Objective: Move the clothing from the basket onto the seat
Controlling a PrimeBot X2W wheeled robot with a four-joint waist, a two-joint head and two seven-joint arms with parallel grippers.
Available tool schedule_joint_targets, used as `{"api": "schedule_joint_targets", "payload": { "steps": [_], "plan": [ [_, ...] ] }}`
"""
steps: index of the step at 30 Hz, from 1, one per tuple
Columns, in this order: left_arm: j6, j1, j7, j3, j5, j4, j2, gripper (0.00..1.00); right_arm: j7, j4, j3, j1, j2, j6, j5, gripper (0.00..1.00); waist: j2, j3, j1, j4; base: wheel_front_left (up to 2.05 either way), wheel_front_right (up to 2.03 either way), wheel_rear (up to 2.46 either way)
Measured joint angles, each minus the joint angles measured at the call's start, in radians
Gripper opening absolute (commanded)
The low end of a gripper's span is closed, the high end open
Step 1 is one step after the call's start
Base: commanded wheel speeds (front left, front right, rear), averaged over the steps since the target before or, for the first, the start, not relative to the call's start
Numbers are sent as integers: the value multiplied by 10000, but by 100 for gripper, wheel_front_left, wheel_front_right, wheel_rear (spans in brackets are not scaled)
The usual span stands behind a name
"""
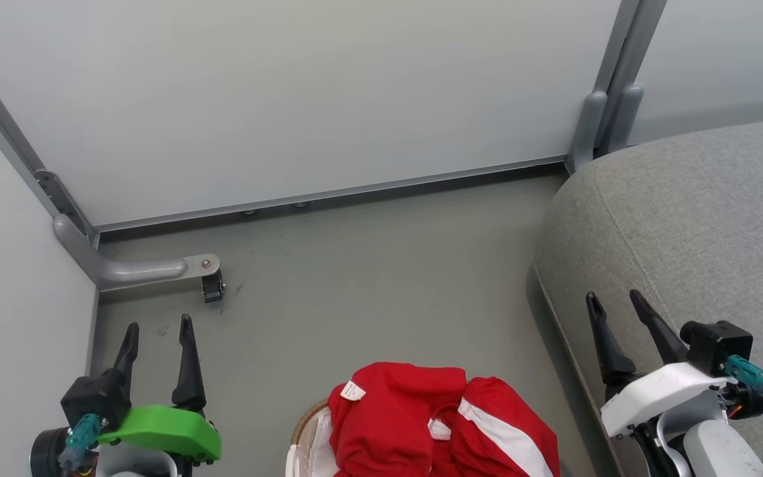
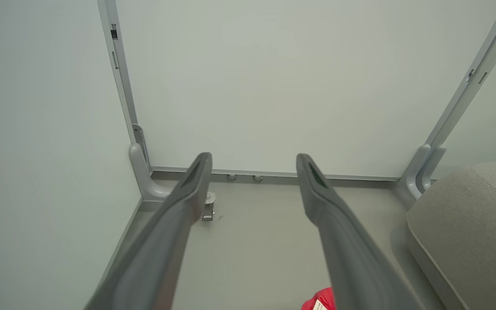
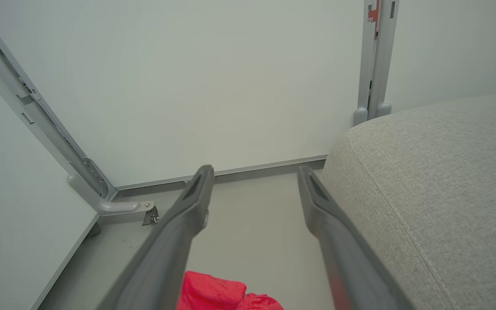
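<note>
Pointing forward, spread wide and empty, the left hand (image 1: 158, 322) and right hand (image 1: 613, 295) flank the clothing (image 1: 414, 417).

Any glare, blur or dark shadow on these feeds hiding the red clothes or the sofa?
Head view: even, glare-free, sharp; clothing cropped by the bottom edge, soft shadow beside the seat. Left wrist view: left gripper blurs toward the bottom edge. Right wrist view: right gripper blurs likewise; seat weave crisp.
</note>
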Motion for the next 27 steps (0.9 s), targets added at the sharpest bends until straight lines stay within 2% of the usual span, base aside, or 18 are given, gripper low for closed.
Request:
{"api": "schedule_joint_targets", "payload": {
  "steps": [8,14,20,27],
  "plan": [
    [-15,100,-157,173,554,8,-121,100,-163,153,-115,2,54,0,-671,100,0,7,0,-13,0,0,0],
    [-205,133,-278,138,815,199,-165,100,-278,111,-10,-44,96,2,-1091,100,0,143,0,-76,0,0,0],
    [-351,-217,-376,-339,980,466,-190,100,-380,-186,144,-419,75,2,-1292,100,0,631,0,-180,0,0,0],
    [-500,-1237,-483,-1386,940,1145,-199,100,-512,-564,359,-1189,82,4,-1572,100,0,1701,0,-432,0,0,0]
  ]
}}
